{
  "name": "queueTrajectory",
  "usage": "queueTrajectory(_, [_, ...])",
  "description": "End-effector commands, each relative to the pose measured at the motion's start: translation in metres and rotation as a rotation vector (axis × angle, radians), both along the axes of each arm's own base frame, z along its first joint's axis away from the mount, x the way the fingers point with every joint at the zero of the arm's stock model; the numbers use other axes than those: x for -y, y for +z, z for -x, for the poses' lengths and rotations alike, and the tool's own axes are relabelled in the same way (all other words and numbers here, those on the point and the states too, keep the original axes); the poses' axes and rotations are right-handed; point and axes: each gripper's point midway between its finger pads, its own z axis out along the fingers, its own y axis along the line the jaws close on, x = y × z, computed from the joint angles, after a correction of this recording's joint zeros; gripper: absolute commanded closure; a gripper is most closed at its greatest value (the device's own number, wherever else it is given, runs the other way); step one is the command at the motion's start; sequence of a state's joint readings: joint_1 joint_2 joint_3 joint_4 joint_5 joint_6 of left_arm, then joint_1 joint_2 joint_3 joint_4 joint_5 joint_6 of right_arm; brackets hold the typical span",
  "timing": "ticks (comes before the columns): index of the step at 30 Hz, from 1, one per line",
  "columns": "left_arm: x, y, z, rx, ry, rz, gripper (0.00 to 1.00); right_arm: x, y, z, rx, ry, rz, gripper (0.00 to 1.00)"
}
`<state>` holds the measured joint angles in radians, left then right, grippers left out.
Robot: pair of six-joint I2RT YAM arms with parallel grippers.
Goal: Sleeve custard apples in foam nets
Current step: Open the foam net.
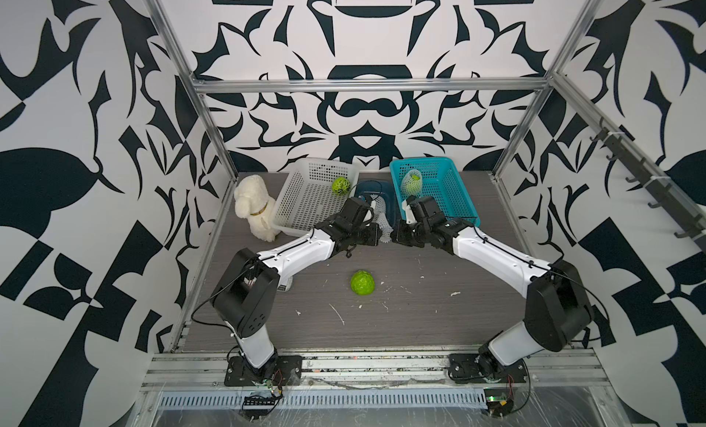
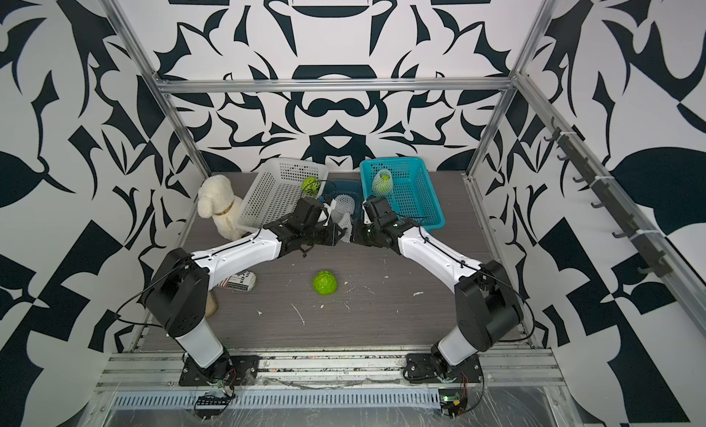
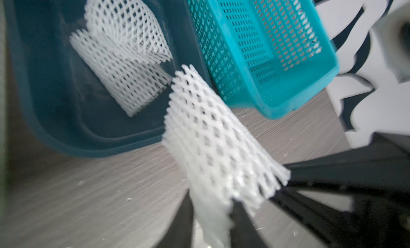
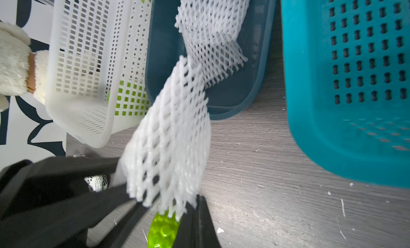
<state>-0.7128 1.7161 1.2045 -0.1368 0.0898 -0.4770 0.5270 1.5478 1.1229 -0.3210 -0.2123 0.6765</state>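
While the two arms meet just below the middle of the frame in both top views, a white foam net (image 3: pixel 213 133) is held between them. The left gripper (image 3: pixel 210 215) is pinched narrow on one edge of the mesh. The right gripper (image 4: pixel 188 204) is clamped tight on the opposite edge, as the wrist views show at close range. A bare custard apple (image 1: pixel 363 282) sits alone on the grey table (image 1: pixel 458 329) below the grippers, at lower centre frame and well apart from them. A second custard apple (image 1: pixel 340 185) lies in the white basket (image 1: pixel 305 200) at upper centre-left. A sleeved custard apple (image 1: pixel 412 182) rests in the teal basket (image 1: pixel 447 192) to the right of it. Between the baskets a dark blue tray (image 3: pixel 55 91) holds spare foam nets (image 3: pixel 119 47). A white plush dog (image 1: pixel 255 207) stands just left of the white basket. White foam scraps (image 1: pixel 338 313) dot the table.
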Motion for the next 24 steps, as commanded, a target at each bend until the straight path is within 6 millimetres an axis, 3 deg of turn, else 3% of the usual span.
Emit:
queueTrajectory(1, [-0.004, -0.002, -0.002, 0.007, 0.008, -0.034, 0.9, 0.004, 0.015, -0.003, 0.057, -0.019, 0.006, 1.0])
queueTrajectory(5, [-0.014, -0.004, -0.001, 0.02, 0.03, -0.074, 0.98, 0.014, 0.009, -0.004, 0.063, -0.039, 0.069, 1.0])
queueTrajectory(17, [-0.047, -0.009, -0.01, 0.048, 0.151, -0.216, 0.97, 0.025, 0.009, -0.004, 0.078, -0.055, 0.124, 1.0])
queueTrajectory(20, [-0.046, -0.002, -0.009, 0.066, 0.147, -0.192, 0.97, 0.018, 0.013, -0.003, 0.08, -0.03, 0.09, 1.0])
queueTrajectory(24, [-0.034, 0.006, -0.006, 0.066, 0.102, -0.134, 1.0, -0.008, 0.022, 0.0, 0.089, 0.074, -0.023, 1.0])
